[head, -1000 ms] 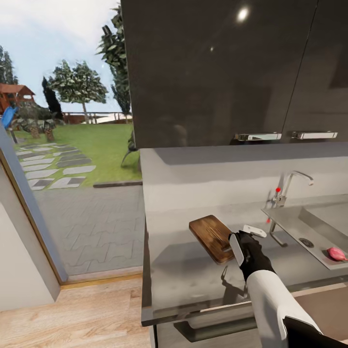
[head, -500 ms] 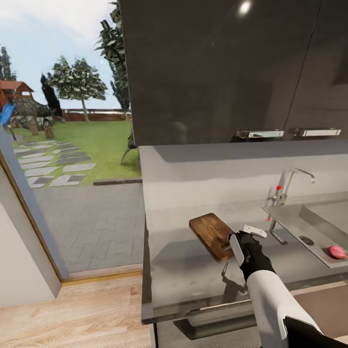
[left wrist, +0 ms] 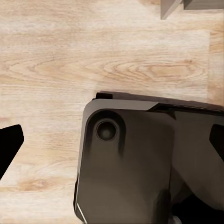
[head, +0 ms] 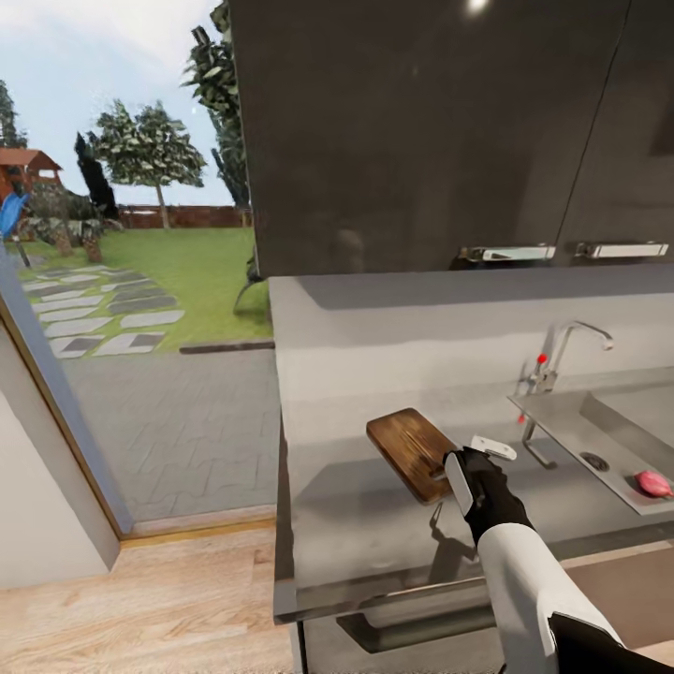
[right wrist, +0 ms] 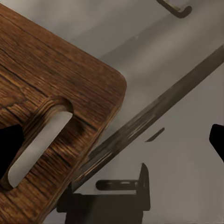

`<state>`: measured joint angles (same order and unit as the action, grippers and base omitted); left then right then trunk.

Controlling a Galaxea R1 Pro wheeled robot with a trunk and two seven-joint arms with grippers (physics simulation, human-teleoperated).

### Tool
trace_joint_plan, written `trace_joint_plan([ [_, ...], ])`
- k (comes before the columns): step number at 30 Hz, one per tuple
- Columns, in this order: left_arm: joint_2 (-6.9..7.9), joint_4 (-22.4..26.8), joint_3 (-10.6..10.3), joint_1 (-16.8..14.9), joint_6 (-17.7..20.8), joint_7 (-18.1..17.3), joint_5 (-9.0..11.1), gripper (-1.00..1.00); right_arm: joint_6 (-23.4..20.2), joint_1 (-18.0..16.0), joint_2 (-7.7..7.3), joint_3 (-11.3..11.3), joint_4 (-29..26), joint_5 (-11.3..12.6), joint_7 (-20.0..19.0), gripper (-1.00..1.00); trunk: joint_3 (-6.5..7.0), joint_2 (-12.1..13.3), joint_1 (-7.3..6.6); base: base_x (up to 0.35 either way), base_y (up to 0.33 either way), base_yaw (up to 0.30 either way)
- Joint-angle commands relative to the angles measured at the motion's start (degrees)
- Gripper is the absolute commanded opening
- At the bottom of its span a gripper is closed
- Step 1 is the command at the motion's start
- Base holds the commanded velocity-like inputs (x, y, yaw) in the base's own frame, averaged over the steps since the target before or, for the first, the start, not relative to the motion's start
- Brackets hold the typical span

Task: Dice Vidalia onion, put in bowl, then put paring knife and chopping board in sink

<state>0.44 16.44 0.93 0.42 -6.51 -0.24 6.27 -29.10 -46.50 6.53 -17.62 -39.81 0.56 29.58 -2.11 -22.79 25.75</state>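
Camera tilted since; chopping board [head: 413, 453] end hidden behind right gripper [head: 476, 465].

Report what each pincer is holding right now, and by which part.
Nothing is held. The right pincer hovers open at the handle-slot end of the brown wooden chopping board, its fingers wide apart. The left pincer hangs open over the pale wood-plank floor.

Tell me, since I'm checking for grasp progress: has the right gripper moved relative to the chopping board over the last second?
No. The right gripper sits at the same corner of the chopping board.
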Motion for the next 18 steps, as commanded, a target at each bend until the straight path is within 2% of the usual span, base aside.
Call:
trace_joint_plan([
  [1,0.00,0.1,-0.1,0.0,0.0,0.0,0.6,1.00,-0.3,-0.1,0.08,-0.1,-0.1,0.1,0.1,1.00,-0.20,-0.1,0.04,0.000,0.000,0.000],
  [18,0.00,0.1,0.0,0.0,-0.1,0.0,0.6,1.00,-0.3,0.0,0.58,0.1,-0.1,0.1,0.1,1.00,-1.49,-0.1,0.04,0.000,0.000,0.000],
])
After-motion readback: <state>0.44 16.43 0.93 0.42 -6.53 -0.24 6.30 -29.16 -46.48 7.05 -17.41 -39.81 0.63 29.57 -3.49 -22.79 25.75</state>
